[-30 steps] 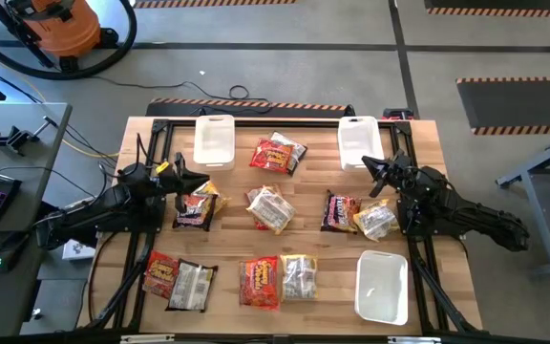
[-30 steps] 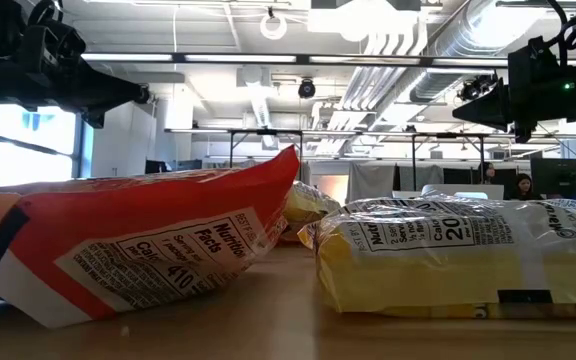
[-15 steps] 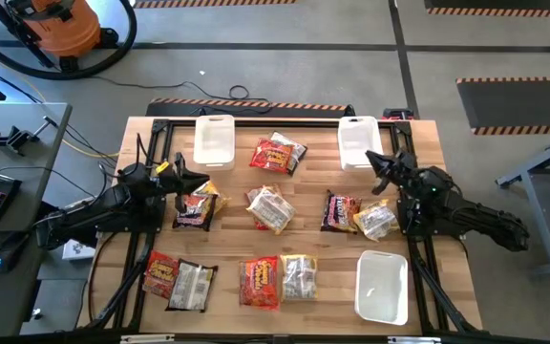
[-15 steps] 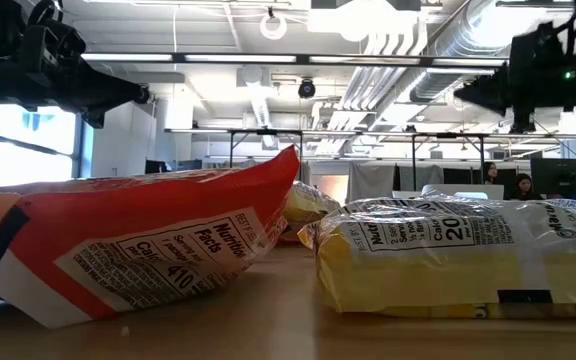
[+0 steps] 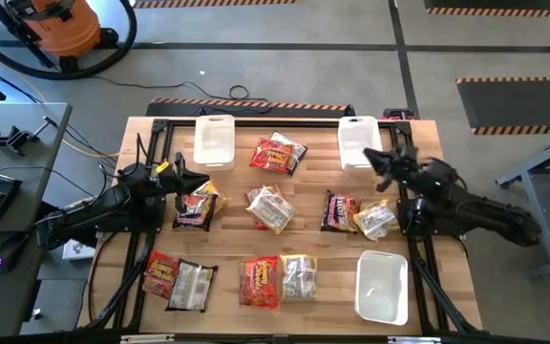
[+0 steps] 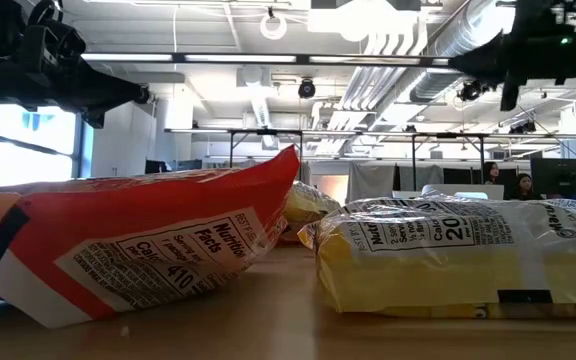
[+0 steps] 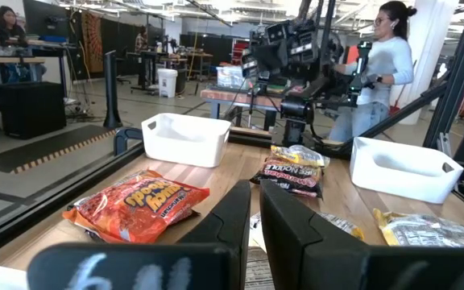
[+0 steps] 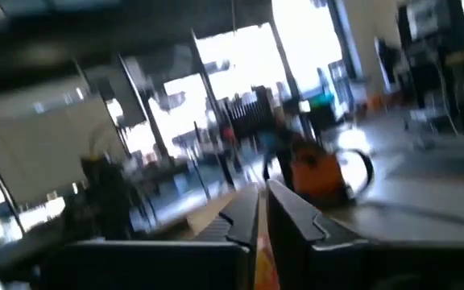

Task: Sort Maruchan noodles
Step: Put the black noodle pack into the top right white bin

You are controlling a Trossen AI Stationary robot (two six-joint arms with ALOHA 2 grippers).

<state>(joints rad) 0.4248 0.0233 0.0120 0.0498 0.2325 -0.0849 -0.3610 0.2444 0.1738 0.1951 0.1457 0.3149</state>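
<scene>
noodle packets on table: twelve, counted from high view.
- red-orange: four: one near far edge, one at near left, one at near middle, one at centre.
- dark brown: two: one at left, one right of middle.
- pale yellow-white or clear: six, at.

white bins: three: far left, far right, near right.

robot arms: two.

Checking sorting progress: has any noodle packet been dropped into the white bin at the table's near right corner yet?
No. In the high view the white rectangular plastic bin at that corner shows only its bare white floor, with no packet inside.
</scene>
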